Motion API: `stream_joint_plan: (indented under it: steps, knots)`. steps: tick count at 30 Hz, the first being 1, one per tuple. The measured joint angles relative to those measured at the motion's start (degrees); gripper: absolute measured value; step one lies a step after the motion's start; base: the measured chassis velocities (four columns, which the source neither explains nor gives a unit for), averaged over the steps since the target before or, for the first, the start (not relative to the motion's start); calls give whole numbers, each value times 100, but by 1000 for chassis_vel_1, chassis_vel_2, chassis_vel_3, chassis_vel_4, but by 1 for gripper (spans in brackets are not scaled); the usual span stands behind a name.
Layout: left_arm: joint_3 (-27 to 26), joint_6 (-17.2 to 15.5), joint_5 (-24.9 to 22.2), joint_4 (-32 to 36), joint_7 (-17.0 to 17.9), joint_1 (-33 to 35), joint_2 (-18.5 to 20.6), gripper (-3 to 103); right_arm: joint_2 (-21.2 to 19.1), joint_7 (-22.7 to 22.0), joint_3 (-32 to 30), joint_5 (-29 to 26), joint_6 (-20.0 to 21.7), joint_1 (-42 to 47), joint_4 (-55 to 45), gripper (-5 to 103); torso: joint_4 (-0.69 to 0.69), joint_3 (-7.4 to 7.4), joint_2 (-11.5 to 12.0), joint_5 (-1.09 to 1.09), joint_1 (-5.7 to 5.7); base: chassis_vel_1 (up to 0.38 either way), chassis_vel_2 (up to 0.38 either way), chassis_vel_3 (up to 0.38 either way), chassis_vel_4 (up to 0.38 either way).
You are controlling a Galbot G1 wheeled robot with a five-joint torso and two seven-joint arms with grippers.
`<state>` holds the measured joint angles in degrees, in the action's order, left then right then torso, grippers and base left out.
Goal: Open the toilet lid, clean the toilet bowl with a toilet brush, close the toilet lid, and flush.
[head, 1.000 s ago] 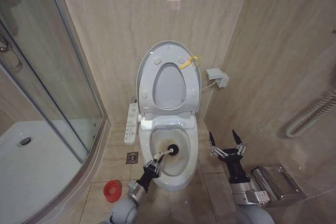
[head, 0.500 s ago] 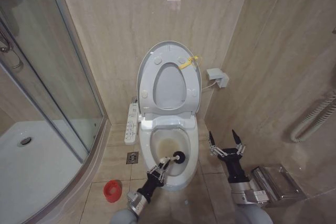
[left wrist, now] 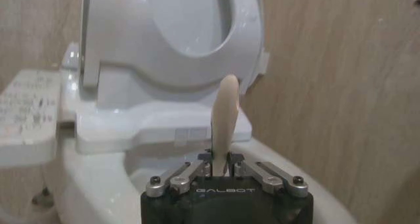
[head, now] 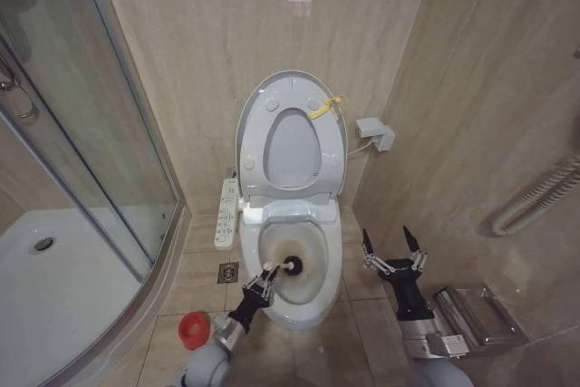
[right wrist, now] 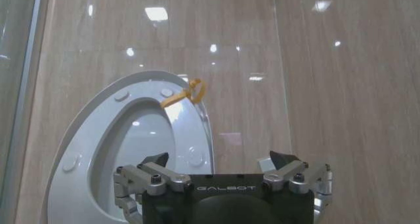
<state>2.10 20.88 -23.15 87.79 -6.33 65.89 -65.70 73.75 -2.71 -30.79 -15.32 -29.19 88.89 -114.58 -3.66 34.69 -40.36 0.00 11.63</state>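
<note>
At lower centre the left gripper (head: 265, 275) has its jaws pinching the brush (head: 292, 266), head inside the bowl (head: 313, 301). The lid (head: 255, 108) stands raised. Lower right, the right gripper (head: 391, 246) hangs with jaws spread.

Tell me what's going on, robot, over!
Left gripper shut on the toilet brush, its head down in the toilet bowl. Right gripper open, beside the bowl. Toilet lid up. Nothing in the way.

Dim, glare spots on wall tiles (right wrist: 156, 14)
</note>
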Motion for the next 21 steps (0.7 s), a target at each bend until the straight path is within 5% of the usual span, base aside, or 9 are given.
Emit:
stream_joint_plan:
  steps: [9,21]
  knots:
    - [152,-73,18,782,-79,428,87,15,0,-1,7,-7,-22,-34,-2,100,0,0,0,1,0,0,0,0,0]
    - [57,-133,36,-445,16,-220,-320,15,49,-2,18,-16,10,-54,26,100,-3,0,0,0,0,0,0,0,0]
